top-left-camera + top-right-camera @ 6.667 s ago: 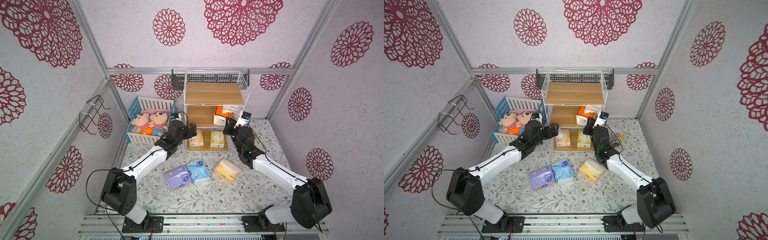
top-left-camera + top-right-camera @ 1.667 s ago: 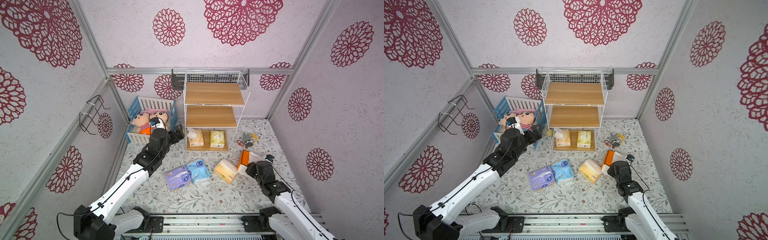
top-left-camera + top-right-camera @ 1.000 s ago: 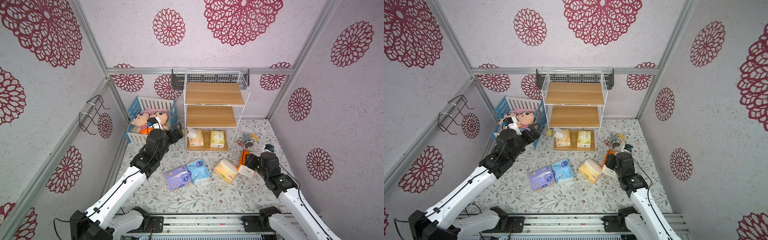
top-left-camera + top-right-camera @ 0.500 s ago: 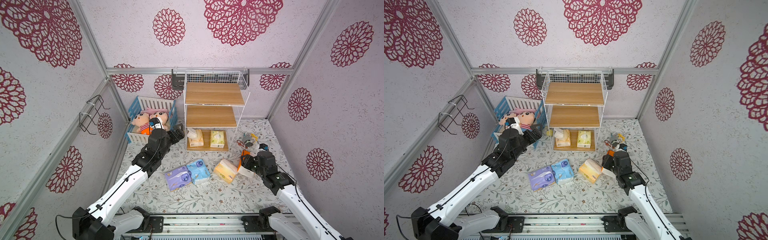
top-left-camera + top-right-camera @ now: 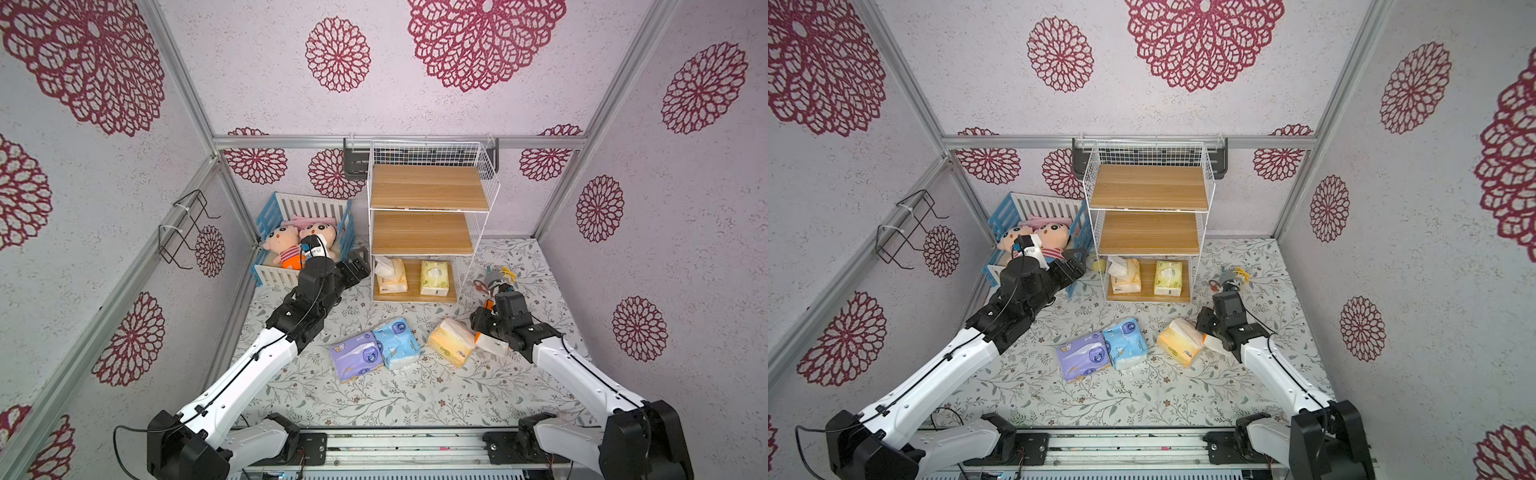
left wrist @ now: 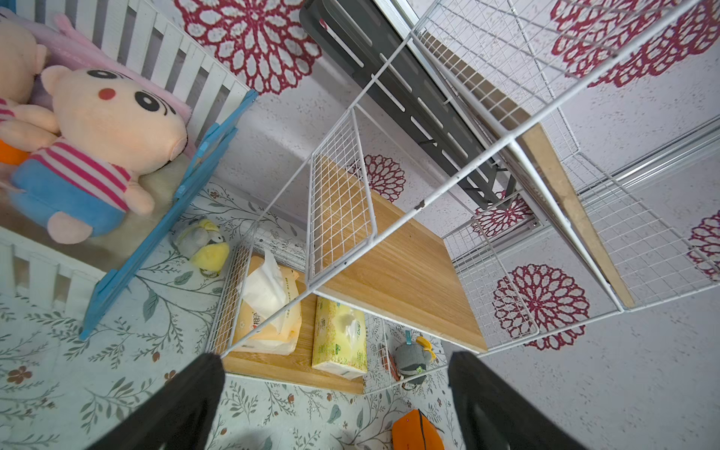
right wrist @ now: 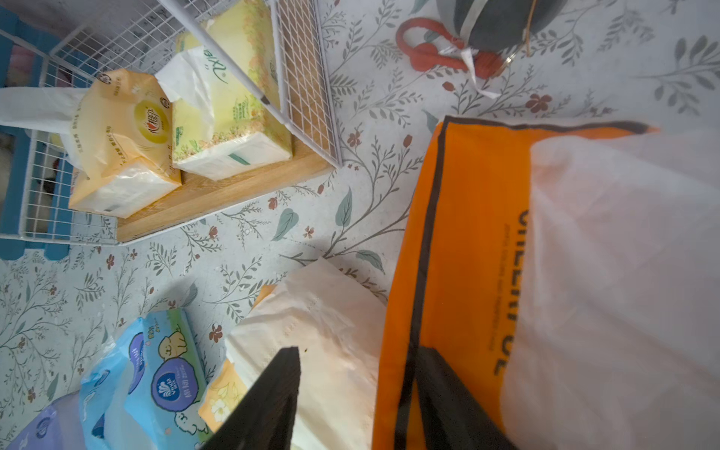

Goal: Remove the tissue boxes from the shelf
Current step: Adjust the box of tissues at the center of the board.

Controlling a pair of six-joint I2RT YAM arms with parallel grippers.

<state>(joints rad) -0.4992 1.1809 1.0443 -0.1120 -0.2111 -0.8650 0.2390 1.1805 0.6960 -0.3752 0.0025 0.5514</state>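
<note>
Tissue packs (image 5: pixel 395 343): six; two on shelf (image 5: pixel 424 232) bottom board, four on table (image 5: pixel 374 399). Left claw (image 5: pixel 358 262) open. Right claw (image 7: pixel 356 350): grip indiscernible; orange-and-white pack (image 5: pixel 492 345) half-hidden.

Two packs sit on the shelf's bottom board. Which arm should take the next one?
Left. The left gripper hangs beside the shelf with jaws open, facing the cream-yellow pack and pale green pack. The right gripper is farther off, down at the orange-and-white pack.

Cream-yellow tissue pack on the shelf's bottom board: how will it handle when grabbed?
Probably squashy: the cream-yellow pack has wrinkled film wrap. Likely light, being tissue. Its loose tissue may snag the shelf wire beside it.
</note>
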